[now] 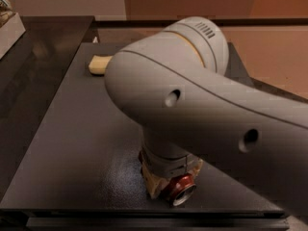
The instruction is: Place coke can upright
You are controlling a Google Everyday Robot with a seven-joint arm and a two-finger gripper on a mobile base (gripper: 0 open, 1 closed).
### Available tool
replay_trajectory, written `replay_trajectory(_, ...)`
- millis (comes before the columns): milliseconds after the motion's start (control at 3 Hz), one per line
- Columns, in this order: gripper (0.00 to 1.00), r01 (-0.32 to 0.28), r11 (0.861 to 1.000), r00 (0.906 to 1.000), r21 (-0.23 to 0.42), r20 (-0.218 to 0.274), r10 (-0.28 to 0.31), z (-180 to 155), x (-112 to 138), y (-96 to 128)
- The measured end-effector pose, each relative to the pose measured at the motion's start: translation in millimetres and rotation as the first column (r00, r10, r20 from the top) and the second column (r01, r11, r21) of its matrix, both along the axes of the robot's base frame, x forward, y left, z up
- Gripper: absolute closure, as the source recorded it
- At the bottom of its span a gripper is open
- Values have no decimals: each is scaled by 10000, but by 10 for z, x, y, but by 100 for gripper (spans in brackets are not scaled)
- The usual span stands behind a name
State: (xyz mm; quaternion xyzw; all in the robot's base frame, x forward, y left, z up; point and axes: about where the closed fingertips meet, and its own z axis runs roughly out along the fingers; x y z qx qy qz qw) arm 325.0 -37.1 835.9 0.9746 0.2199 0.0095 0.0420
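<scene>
Far left of the gripper [174,181], at the frame's edge, a pale box [8,29] sits on a dark side counter. A tan, soft-looking block [98,64] lies on the dark table [82,143], well behind the gripper and to its left, partly hidden by the arm.

The gripper hangs low over the table's near edge, pointing down. Its tan fingers [155,186] sit on either side of the coke can [181,188] and are closing on it. The can lies on its side, long axis roughly level, one silver end facing the camera and slightly right.

The grey arm [202,105] rises from the gripper, bends at a bulky elbow, and runs off to the right.
</scene>
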Motion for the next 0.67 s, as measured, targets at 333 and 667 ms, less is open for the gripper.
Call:
replay_trajectory(333, 87, 861, 9948, 9962, 547, 98, -868, 193, 62, 92)
replay_trajectory(667, 100, 2374, 9610, 9706, 1420, 62, -2407, 464, 193, 229)
